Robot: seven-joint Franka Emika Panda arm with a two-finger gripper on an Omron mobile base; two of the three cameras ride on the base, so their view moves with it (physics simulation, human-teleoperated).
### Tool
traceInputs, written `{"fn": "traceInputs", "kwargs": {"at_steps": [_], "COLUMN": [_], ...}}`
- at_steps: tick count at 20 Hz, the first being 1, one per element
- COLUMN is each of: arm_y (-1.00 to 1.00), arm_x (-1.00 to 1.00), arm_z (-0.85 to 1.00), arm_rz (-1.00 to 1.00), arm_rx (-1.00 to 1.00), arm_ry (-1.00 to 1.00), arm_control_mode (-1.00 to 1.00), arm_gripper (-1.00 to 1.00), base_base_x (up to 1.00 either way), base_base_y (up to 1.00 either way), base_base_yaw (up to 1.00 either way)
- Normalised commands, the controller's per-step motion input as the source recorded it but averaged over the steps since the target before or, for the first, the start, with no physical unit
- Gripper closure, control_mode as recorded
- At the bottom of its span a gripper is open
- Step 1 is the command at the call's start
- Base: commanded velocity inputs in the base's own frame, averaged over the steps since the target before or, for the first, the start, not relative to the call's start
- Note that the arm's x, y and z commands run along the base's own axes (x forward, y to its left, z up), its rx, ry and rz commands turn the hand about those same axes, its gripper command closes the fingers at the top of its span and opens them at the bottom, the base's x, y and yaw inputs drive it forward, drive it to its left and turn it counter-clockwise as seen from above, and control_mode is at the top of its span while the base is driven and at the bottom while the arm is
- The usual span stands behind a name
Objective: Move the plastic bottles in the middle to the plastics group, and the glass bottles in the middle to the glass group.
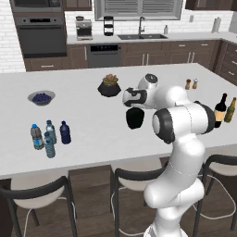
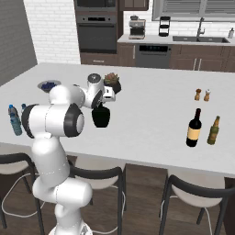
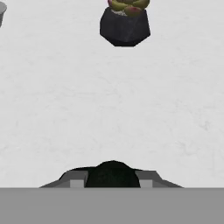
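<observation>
The squat black bottle stands near the middle of the white island counter, in front of the potted plant and a little toward the robot. The gripper comes down over its top, and in the hand view the dark rounded top of the bottle sits squeezed between the two finger tips, so the hand looks closed on the bottle; whether the bottle has left the counter I cannot tell, since the arm hides its neck in both base views. Well to the left, near the front edge of the counter, four small bottles stand close together: a dark navy bottle on the right of the cluster and three clear water bottles with blue caps beside it. Behind them, farther back, is a grey bowl of blue berries. Far to the right stand a tall wine bottle with a cream label and a slimmer olive-green bottle just beside it, with the salt and pepper shakers farther back on the counter. Dark stools line the near side.
</observation>
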Motion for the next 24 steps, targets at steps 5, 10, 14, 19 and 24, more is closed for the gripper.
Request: {"fn": "traceInputs", "kwargs": {"at_steps": [5,10,14,19,24], "arm_y": [-0.72,-0.88,-0.92,-0.94,-0.89], "arm_x": [-0.23,-0.07,-0.12,-0.37,-0.44], "arm_z": [0.36,0.06,0.00,0.00,0.00], "arm_rz": [-0.12,-0.17,-0.21,-0.26,-0.28], "arm_rx": [0.00,0.00,0.00,0.00,0.00], "arm_ry": [-0.02,0.00,0.00,0.00,-0.02], "arm_control_mode": [-1.00,-1.00,-1.00,-1.00,-1.00], "arm_gripper": [1.00,1.00,1.00,1.00,1.00], "base_base_x": [0.00,0.00,0.00,0.00,0.00], "base_base_y": [0.00,0.00,0.00,0.00,0.00], "base_base_yaw": [0.00,0.00,0.00,0.00,0.00]}}
